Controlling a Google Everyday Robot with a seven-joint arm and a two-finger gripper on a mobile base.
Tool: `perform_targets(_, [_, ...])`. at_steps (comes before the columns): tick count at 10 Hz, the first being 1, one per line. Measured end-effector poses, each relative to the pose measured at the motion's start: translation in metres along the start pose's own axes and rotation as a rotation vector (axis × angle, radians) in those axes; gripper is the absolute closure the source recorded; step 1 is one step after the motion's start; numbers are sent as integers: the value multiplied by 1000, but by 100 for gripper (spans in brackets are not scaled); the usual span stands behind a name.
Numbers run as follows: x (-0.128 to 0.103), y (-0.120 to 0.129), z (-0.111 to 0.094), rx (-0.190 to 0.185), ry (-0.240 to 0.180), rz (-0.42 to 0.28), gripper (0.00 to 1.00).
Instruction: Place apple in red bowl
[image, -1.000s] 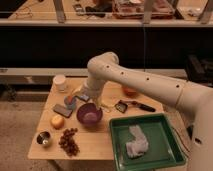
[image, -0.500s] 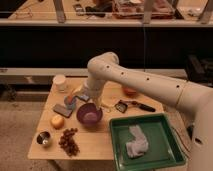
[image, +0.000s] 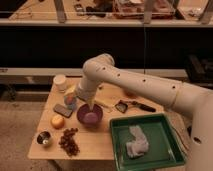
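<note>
The apple (image: 58, 121), small and yellow-orange, lies on the wooden table (image: 100, 145) near its left front. The red bowl (image: 131, 93) shows only as an orange-red patch at the back of the table, mostly hidden behind my white arm (image: 130, 82). My gripper (image: 69, 102) hangs high over the purple bowl, well above and to the right of the apple. It is apart from the apple.
A steel cup (image: 44, 139) and dark grapes (image: 69, 141) sit at the front left. A white cup (image: 60, 81) stands at the back left. A black-handled tool (image: 134, 105) lies mid-table. A green tray (image: 150, 157) holding a white cloth (image: 136, 141) fills the front right.
</note>
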Motion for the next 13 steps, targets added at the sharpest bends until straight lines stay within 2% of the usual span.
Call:
perform_targets(3, [-7,-22,20,-11,-22,-87,20])
perform_targets(5, [-11,-13,43,-26,-38,-122,20])
perform_targets(6, [-15,-12,55,-44,-38,-150,20])
perform_targets(9, [-28,-21,72,-105,-28,-214,20])
perform_targets(13, [-45,-53,101,-165,-45,-287,20])
